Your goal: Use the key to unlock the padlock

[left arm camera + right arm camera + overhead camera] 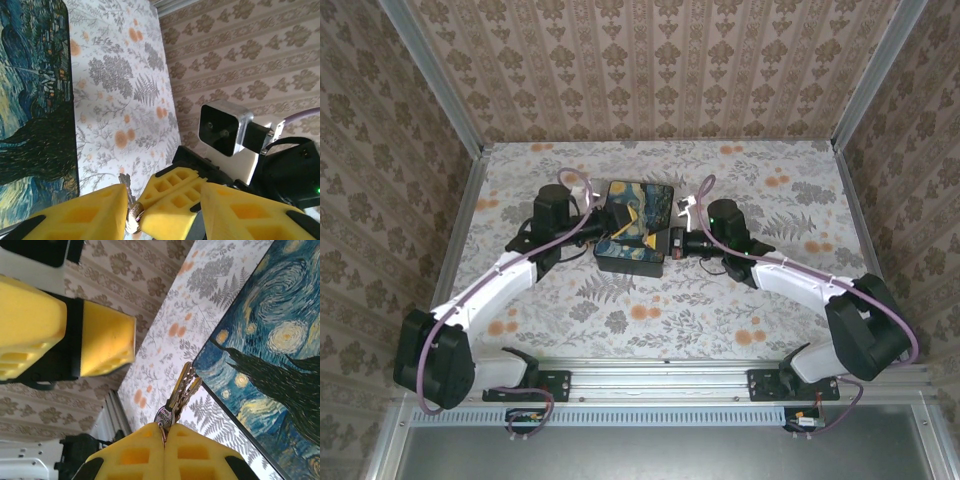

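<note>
Firmly, right gripper [164, 432] pinches the thin metal key [181, 390] in pocketed yellow pads [200, 455]; left gripper [164, 192] gapes.

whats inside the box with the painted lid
The inside is hidden: the lid covers the box. What shows is its blue and yellow painting, with the right claw pinching keys near its edge.
</note>
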Controlling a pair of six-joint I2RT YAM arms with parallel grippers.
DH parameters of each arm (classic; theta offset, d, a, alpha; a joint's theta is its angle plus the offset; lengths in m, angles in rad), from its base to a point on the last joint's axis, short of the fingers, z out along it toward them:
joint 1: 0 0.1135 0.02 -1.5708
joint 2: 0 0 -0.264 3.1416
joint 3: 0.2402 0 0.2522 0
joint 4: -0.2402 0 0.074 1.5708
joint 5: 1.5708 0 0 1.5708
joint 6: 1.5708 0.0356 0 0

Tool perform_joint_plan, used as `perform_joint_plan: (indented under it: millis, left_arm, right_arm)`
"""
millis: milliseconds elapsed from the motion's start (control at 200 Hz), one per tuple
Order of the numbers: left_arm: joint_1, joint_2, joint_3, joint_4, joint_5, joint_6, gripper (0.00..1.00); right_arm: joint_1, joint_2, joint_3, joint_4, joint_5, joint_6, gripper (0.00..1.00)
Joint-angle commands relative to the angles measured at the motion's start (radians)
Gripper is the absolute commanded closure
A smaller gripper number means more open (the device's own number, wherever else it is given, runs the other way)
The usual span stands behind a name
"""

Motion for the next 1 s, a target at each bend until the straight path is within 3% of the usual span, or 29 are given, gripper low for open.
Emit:
perform_joint_plan:
  millis: [0, 425, 555, 745, 995]
  left_arm:
    - [-0.012, 0.006, 0.065, -0.176, 0.016, 0.168, 0.57]
    - [-0.056, 0.070, 0.093, -0.158, 0.027, 0.182, 0.65]
    - [-0.056, 0.070, 0.090, -0.162, 0.028, 0.185, 0.74]
    - [-0.056, 0.071, 0.091, -0.167, 0.029, 0.187, 0.80]
    - [-0.057, 0.081, 0.091, -0.169, 0.042, 0.185, 0.81]
  right_arm:
    - [0.000, -0.059, 0.048, -0.118, -0.047, -0.130, 1.00]
    - [0.020, -0.070, 0.088, -0.205, -0.077, -0.207, 1.00]
    - [0.023, -0.072, 0.091, -0.210, -0.072, -0.207, 1.00]
    - [0.023, -0.069, 0.093, -0.211, -0.068, -0.205, 1.00]
    - [0.024, -0.070, 0.093, -0.200, -0.066, -0.200, 1.00]
